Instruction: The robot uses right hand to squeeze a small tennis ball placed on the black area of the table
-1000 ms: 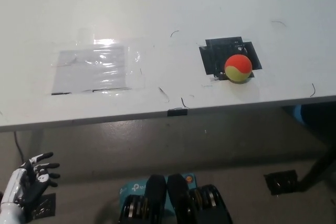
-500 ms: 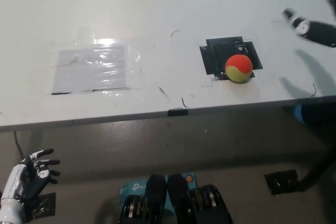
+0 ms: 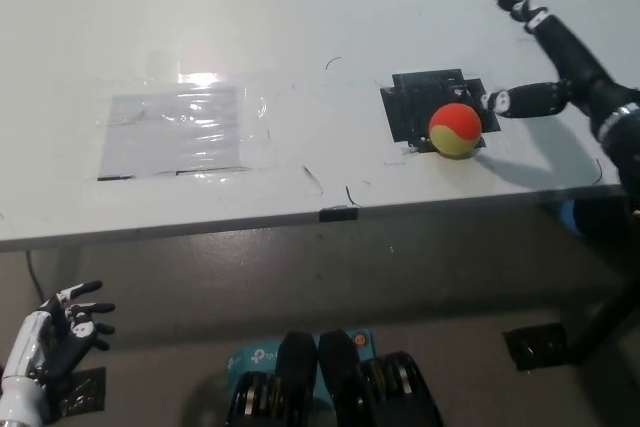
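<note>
Head view, the only one here. The table (image 3: 300,7) is white and takes up the top half of the shot, with its front edge running across the middle. The ball (image 3: 455,130) (orange on top, yellow-green below) sits on the near right corner of the black patch (image 3: 425,102), pretty close to the table's front edge. It's resting on the table, nothing gripping it.

The right hand (image 3: 560,67) comes in from the right edge and is above the table, just to the right of the ball. It's wide open and holding nothing: one finger stretches up and away toward the far side of the table, another points left with its tip just beside the ball's right side. Can't tell if that tip actually touches the ball or only sits right next to it. The hand throws a soft shadow on the table under it.

Over on the left part of the table there's a shiny clear sheet (image 3: 180,132) taped flat, well apart from the ball. A small black clip (image 3: 338,213) sits on the table's front edge.

The left hand (image 3: 55,342) hangs down at the lower left, below table level, over the floor. Its fingers are spread and loosely curled, empty.
</note>
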